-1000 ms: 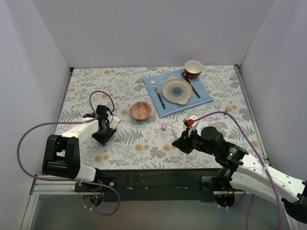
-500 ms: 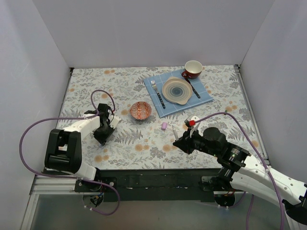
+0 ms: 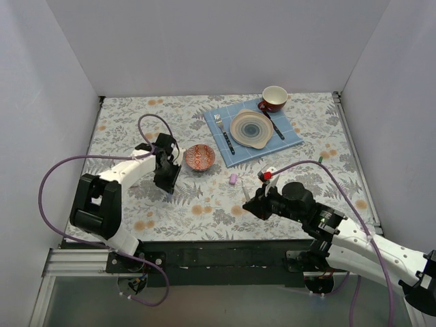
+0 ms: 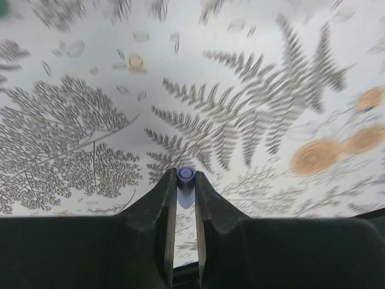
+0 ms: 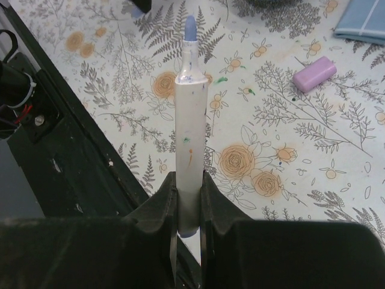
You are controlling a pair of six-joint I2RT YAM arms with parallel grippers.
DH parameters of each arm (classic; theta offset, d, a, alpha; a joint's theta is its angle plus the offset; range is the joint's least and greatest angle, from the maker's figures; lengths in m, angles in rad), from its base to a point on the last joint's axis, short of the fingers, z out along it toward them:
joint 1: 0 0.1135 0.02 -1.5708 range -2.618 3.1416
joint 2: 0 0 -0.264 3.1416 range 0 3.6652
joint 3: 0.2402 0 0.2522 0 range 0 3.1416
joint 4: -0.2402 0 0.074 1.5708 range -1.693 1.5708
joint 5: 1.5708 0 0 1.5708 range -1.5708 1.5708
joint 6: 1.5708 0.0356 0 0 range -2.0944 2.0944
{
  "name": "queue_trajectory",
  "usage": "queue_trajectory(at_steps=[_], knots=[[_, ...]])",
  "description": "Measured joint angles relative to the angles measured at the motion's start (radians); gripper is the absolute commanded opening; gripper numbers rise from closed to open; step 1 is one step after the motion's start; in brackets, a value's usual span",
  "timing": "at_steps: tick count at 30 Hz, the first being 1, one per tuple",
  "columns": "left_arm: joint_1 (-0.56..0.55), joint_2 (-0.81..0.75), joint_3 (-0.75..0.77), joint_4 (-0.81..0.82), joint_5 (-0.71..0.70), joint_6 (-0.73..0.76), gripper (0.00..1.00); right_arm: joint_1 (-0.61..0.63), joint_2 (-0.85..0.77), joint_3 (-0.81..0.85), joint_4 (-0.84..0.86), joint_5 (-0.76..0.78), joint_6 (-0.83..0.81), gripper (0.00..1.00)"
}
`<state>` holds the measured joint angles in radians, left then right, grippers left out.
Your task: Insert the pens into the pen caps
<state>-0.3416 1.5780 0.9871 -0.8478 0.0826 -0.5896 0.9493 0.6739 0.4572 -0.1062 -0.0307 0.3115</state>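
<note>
My right gripper point(image 3: 255, 203) point(image 5: 188, 180) is shut on a pen point(image 5: 191, 120), a white barrel with a blue tip that points away from the jaws, over the near middle of the table. The pen shows as a short white stick in the top view point(image 3: 246, 193). My left gripper point(image 3: 167, 189) point(image 4: 185, 179) is shut on a small blue-lilac pen cap point(image 4: 185, 178), held at the fingertips above the cloth, left of the bowl. A pink-lilac cap point(image 3: 234, 178) point(image 5: 314, 74) lies on the table between the grippers. No pink pen is visible.
A red patterned bowl point(image 3: 199, 157) stands right of my left gripper. A blue cloth point(image 3: 289, 136) at the back holds a plate point(image 3: 251, 128), fork point(image 3: 219, 122) and dark-handled knife point(image 3: 228, 143). A red cup point(image 3: 274, 97) stands behind. The black front rail point(image 5: 60, 150) runs close below my right gripper.
My left gripper has moved right and away from the near edge, toward the bowl, with the cap in it. My right gripper has dipped slightly with the pen.
</note>
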Motion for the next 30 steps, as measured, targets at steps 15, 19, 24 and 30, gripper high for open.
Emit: queue_trajectory(at_steps=[15,19,24,30], knots=[[-0.118,-0.471,-0.263,0.731,0.392,-0.67,0.0,0.0,0.296,-0.144,0.489,-0.154,0.132,0.01],[-0.122,-0.603,-0.423,0.988,0.41,-0.823,0.0,0.0,0.417,-0.135,0.608,-0.2,0.168,0.01],[-0.125,-0.687,-0.511,1.184,0.413,-0.914,0.0,0.008,0.524,-0.104,0.71,-0.24,0.217,0.01],[-0.125,-0.746,-0.601,1.315,0.416,-0.962,0.0,0.047,0.581,-0.06,0.791,-0.261,0.256,0.01]])
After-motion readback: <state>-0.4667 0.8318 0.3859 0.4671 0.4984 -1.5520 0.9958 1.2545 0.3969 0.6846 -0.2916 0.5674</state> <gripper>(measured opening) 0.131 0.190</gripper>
